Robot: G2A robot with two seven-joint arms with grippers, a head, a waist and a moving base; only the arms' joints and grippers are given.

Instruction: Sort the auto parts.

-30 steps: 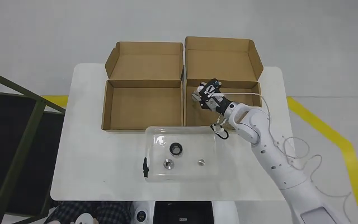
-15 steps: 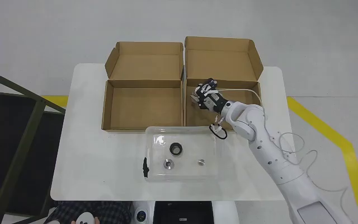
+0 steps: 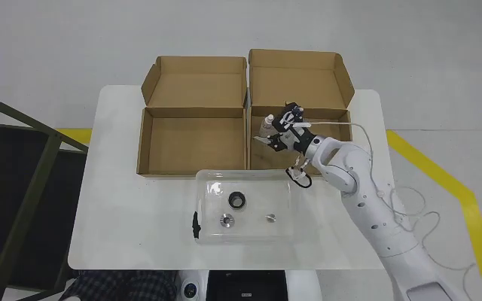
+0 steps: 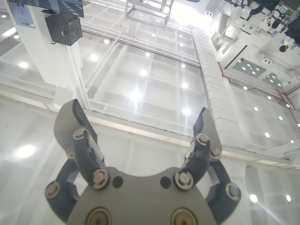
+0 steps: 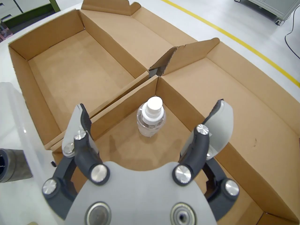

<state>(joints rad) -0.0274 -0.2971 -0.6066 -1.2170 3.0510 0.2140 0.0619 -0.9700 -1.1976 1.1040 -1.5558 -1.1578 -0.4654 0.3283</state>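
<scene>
Found a small clear bottle (image 5: 151, 120) with a white cap standing upright on the floor of the right cardboard box (image 5: 246, 122), in its far left part, close to the wall next to the left cardboard box (image 3: 192, 143). Saw the right gripper (image 5: 151, 108) poised over that same box, just right of the bottle in the top view, its fingers (image 5: 80, 118) spread wide apart and clamped on nothing. Noted a visible gap between the bottle and each finger, with no contact on either side. Found the two boxes side by side and touching, along the far half of the white table (image 3: 120, 188), with their lids (image 3: 301, 75) folded back on the far side.

Located a clear plastic bin (image 3: 207, 177) on the near side of the boxes, just beside their near walls. Counted three parts on its floor: a black ring (image 3: 237, 200) toward the far left, a round metal part (image 3: 224, 220) just on the near side of the ring, and a smaller metal part (image 3: 271, 218) to the right, apart from the other two. Spotted a small black part (image 3: 194, 223) at the bin's left edge; could not tell whether it lay inside or outside the wall.

Saw the left gripper (image 4: 139, 108) turned up toward a ceiling (image 4: 150, 71) set with lights, its fingers likewise spread apart and gripping nothing.
</scene>
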